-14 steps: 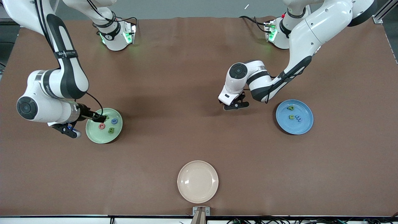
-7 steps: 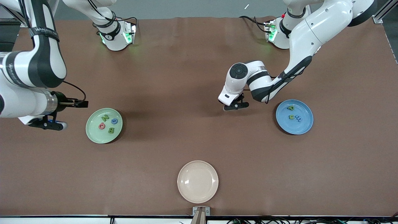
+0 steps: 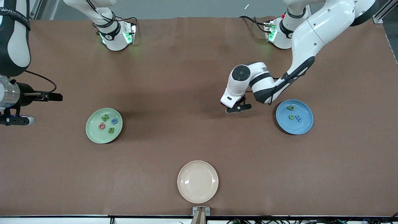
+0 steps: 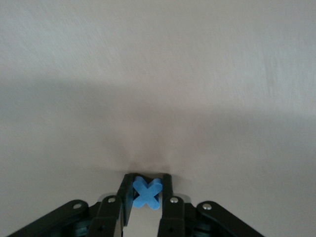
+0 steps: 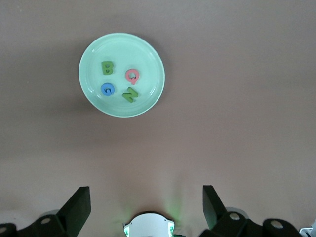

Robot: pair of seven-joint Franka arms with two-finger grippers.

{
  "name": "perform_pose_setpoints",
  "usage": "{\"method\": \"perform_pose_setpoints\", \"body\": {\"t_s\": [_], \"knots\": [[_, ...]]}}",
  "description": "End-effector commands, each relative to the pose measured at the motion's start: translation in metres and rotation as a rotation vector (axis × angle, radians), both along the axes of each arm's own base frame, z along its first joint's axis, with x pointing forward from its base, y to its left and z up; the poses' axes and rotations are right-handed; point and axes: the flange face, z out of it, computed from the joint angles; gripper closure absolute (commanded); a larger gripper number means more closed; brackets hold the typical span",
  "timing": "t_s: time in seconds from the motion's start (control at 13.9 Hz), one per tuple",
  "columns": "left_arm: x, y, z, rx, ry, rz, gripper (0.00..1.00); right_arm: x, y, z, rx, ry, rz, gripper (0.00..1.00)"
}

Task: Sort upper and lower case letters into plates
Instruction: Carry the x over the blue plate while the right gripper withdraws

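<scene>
The mint green plate [image 3: 93,132] holds green N [image 3: 105,118], blue G [image 3: 114,121], pink Q [image 3: 102,125] and green B [image 3: 111,130]. The right wrist view shows this plate [image 5: 143,54] from high above. The sky blue plate [image 3: 303,126] holds the green p-like letter [image 3: 291,108], green u [image 3: 291,117] and blue m [image 3: 298,118]. My left gripper [image 3: 238,108] is low at the table beside the blue plate, shut on the blue x [image 4: 146,192]. My right gripper [image 3: 58,97] is open and empty, raised over the table toward the right arm's end, away from the green plate.
An empty cream-beige plate [image 3: 197,182] lies near the table's front edge in the middle. The two arm bases [image 3: 116,35] [image 3: 278,34] stand along the table's edge farthest from the front camera. The right arm's base [image 5: 148,226] shows in the right wrist view.
My right gripper has pulled away from over the green plate toward the right arm's end of the table and risen, leaving the N on the plate. My left gripper has shifted slightly toward the blue plate.
</scene>
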Motion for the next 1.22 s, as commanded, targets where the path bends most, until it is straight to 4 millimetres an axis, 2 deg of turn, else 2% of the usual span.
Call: {"method": "perform_pose_setpoints", "body": {"t_s": [0.0, 0.22, 0.36, 0.72, 0.94, 1.01, 1.15], "knots": [[0.023, 0.022, 0.03, 0.037, -0.064, -0.036, 0.85, 0.006, -0.006, 0.011, 0.017, -0.022, 0.003, 0.0], [0.044, 0.054, 0.054, 0.037, -0.064, -0.092, 0.84, 0.006, -0.008, 0.014, 0.015, -0.026, 0.001, 0.0], [0.059, 0.089, 0.066, 0.037, -0.054, -0.134, 0.84, 0.007, -0.013, 0.013, 0.018, -0.026, -0.005, 0.0], [0.085, 0.209, 0.072, 0.061, 0.011, -0.252, 0.84, 0.008, -0.008, 0.012, 0.032, -0.034, -0.016, 0.0], [0.083, 0.278, 0.069, 0.044, 0.041, -0.32, 0.84, 0.007, -0.006, 0.005, 0.037, -0.019, -0.014, 0.0], [0.079, 0.295, 0.063, 0.04, 0.057, -0.349, 0.84, 0.005, -0.003, -0.002, 0.04, -0.004, -0.009, 0.0], [0.072, 0.321, 0.056, 0.04, 0.077, -0.38, 0.84, 0.004, -0.005, -0.001, 0.044, -0.013, -0.012, 0.0]]}}
